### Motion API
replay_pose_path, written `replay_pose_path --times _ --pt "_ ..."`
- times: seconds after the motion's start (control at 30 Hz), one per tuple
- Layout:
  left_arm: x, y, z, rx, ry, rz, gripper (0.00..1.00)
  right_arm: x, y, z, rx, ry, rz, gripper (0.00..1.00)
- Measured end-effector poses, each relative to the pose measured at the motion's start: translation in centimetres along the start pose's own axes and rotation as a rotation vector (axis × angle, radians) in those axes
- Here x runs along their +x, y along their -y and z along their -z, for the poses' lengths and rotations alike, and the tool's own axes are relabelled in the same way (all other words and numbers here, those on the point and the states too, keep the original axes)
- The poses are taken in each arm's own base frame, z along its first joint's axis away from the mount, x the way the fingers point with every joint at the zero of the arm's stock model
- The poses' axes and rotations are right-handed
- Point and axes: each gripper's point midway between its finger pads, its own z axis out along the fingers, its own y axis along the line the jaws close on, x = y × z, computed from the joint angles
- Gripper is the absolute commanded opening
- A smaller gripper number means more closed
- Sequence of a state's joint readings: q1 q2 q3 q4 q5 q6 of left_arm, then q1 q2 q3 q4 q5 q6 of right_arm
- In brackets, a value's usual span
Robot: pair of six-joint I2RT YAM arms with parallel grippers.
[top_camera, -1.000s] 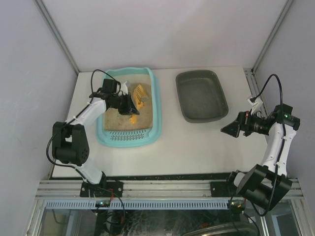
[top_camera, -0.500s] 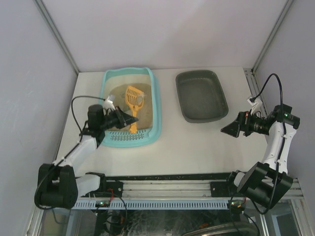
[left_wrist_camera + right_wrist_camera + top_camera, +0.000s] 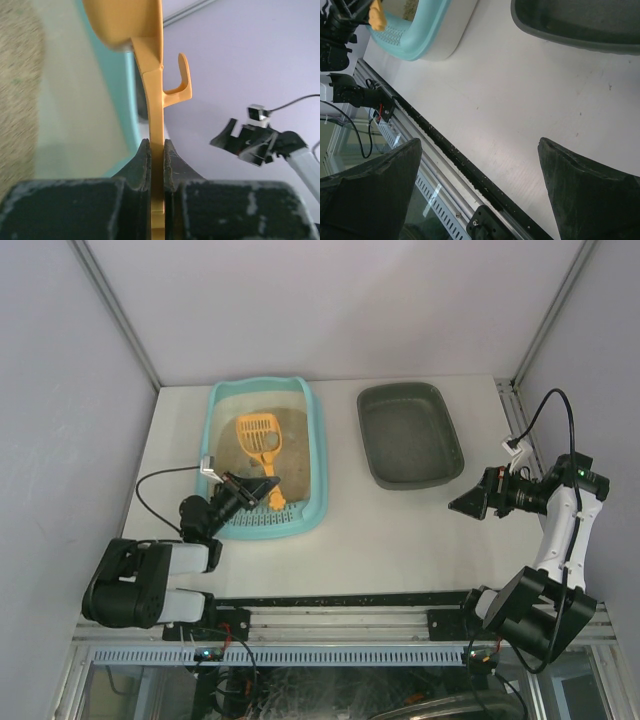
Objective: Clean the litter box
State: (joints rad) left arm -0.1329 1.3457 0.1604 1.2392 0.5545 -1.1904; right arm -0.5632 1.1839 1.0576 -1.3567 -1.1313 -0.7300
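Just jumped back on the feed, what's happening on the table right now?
The left gripper is shut on the handle of the orange scoop, near the grate end of the litter box, with the scoop's head out over the litter. The right gripper is open and empty, held over the table to the right of the grey tray, which looks empty.

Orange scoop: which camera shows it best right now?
Top external: the whole scoop shows, slotted head over the litter box, handle in the left hand. Left wrist sees the scoop edge-on, handle clamped between the fingers. Right wrist catches only an orange bit of it.
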Motion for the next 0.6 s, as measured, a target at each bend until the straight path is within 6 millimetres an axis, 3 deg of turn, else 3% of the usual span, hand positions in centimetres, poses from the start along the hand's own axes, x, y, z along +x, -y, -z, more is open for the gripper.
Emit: replay_pose_path --times 0.17,0.23,0.4,0.47,0.6 --pt "-2.3 5.1 -1.7 0.172 0.014 -0.047 0.00 0.0 0.0 0.0 0.000 0.000 0.005 1.00" --pt "-3.4 5.8 -1.9 0.197 0.038 -0.049 0.00 0.0 0.0 0.0 0.000 0.000 0.006 1.00" --pt "-5.9 4.1 -0.9 0.140 0.157 0.010 0.00 0.0 0.2 0.2 0.006 0.006 0.003 1.00" --pt "-5.9 2.8 -0.6 0.100 0.167 0.056 0.00 0.0 0.2 0.2 0.009 0.008 0.000 1.00" --pt "-5.9 2.3 -0.6 0.084 0.169 0.105 0.00 0.0 0.2 0.3 0.010 0.009 0.002 1.00"
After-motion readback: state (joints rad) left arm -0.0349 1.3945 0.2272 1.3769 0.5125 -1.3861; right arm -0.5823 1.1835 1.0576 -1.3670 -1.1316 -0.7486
